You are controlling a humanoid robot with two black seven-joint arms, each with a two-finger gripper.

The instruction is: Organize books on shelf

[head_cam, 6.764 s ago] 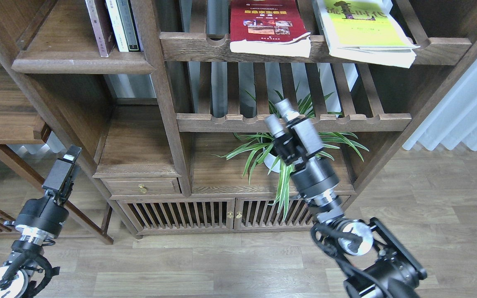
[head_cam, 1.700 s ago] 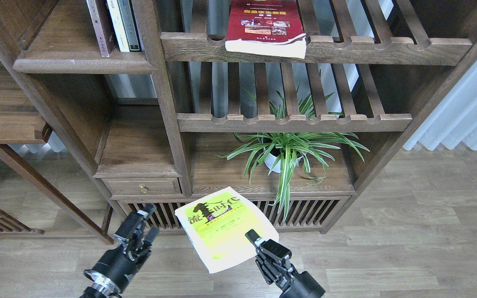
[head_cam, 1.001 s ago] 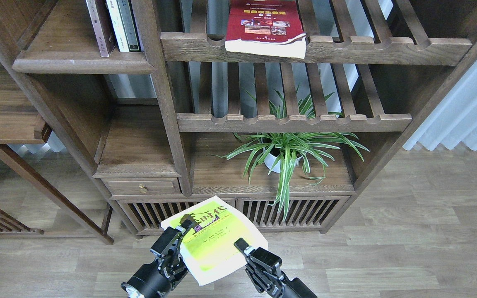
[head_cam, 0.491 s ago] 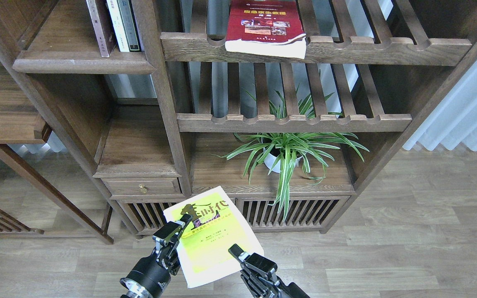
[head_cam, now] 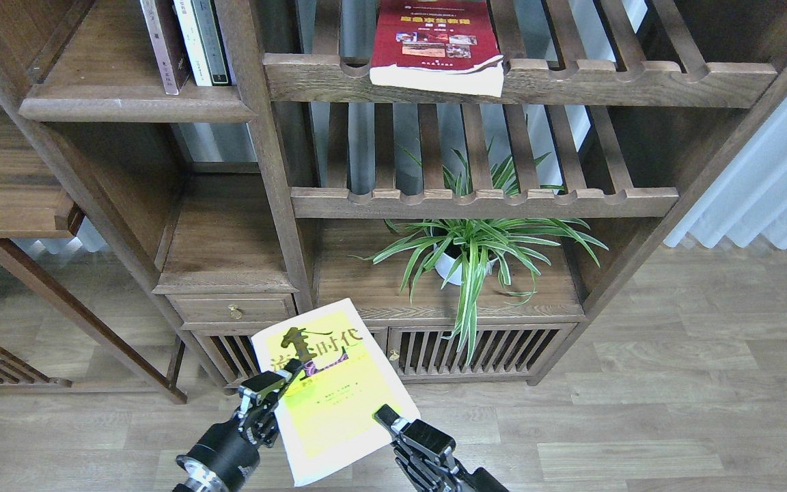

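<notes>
The yellow-green and white paperback book (head_cam: pixel 330 386) hangs low in the near centre of the head view, cover up, above the floor and in front of the cabinet doors, held by the left arm alone; its long axis runs from near right to far left, tilted toward the solid dark-brown wooden shelf board (head_cam: pixel 127 106) high at the far left; the left gripper (head_cam: pixel 272 389) is clenched on the book's left edge, and the right gripper (head_cam: pixel 388 418) sits half open at its near right edge, so both are equally close; the shelf lies up and left, which favours the left arm; the red paperback with small photos (head_cam: pixel 434 44) lies flat on the slatted rack, overhanging its front rail; half a second ago the book sat slightly lower and further right, and 6.8 seconds ago it lay on the slatted rack beside the red one.
</notes>
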